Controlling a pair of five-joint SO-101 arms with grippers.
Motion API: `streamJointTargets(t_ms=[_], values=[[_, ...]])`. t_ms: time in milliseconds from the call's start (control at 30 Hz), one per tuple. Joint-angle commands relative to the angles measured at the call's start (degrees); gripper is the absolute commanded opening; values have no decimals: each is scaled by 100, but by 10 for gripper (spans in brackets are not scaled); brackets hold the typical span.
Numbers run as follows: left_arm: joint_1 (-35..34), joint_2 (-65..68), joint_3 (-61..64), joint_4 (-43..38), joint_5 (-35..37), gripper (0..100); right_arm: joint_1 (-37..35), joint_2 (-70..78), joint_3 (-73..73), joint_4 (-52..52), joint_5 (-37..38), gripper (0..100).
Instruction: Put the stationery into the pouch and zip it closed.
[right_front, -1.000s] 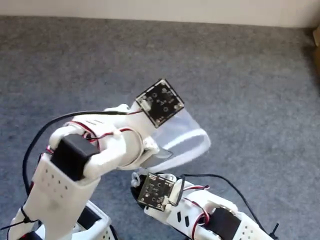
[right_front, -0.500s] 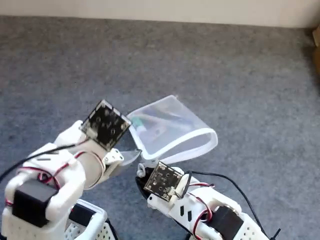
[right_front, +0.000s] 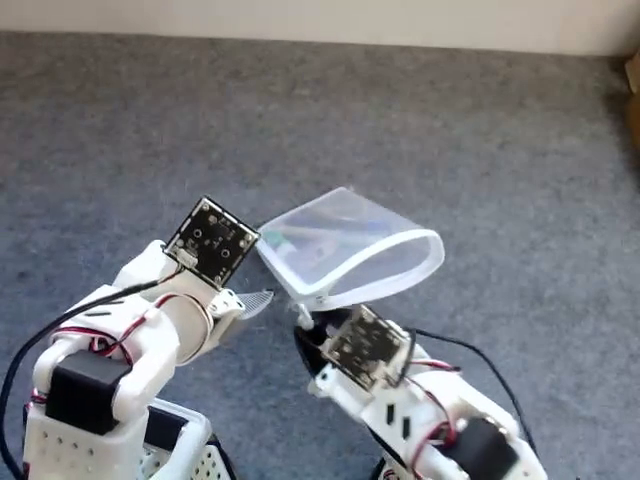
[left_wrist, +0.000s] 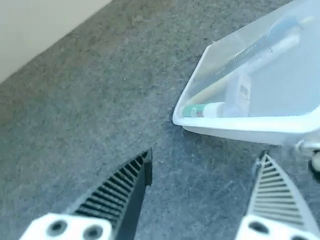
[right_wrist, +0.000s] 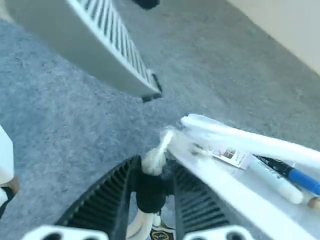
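Note:
A translucent white pouch (right_front: 350, 250) lies on the grey carpet with its mouth raised. Inside it are stationery items: a blue-capped pen (left_wrist: 270, 37), a white marker (left_wrist: 205, 109) and a blue pen (right_wrist: 287, 172). My right gripper (right_front: 305, 318) sits at the pouch's near corner, shut on the white zipper pull (right_wrist: 155, 157) at the mouth's end. My left gripper (left_wrist: 205, 167) hovers open just left of the pouch, with nothing between its fingers; its near corner (left_wrist: 180, 119) lies just beyond the fingertips.
Grey carpet (right_front: 480, 130) stretches around the pouch on all sides. A pale wall runs along the far edge. One finger of the left gripper (right_wrist: 115, 45) hangs close above the right gripper's grasp.
The left arm has pulled back from over the pouch to its left side, uncovering it. The right arm shifted right with the zipper pull, and the pouch's mouth rose slightly.

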Motion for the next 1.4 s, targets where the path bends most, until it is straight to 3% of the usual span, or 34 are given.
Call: streamJointTargets(t_ms=[0, 367, 633, 800, 967, 1133, 1367], values=[[-13, -101, -75, 0, -53, 313, 110, -40, -1112, 629, -70, 5], [699, -101, -66, 123, -26, 310, 110, -57, -1903, 787, -79, 5], [716, -101, -57, 211, -18, 312, 119, -92, -1947, 725, -79, 5], [1174, -101, -66, 308, -9, 309, 127, -101, -1947, 567, -79, 5], [1393, -101, -66, 273, 554, 312, 127, -101, -1921, 391, -88, 5], [1393, -101, -66, 264, 571, 312, 101, -101, -1938, 374, -97, 5], [1358, -101, 620, -598, 598, 309, 92, -101, -1947, 374, -563, 5]])
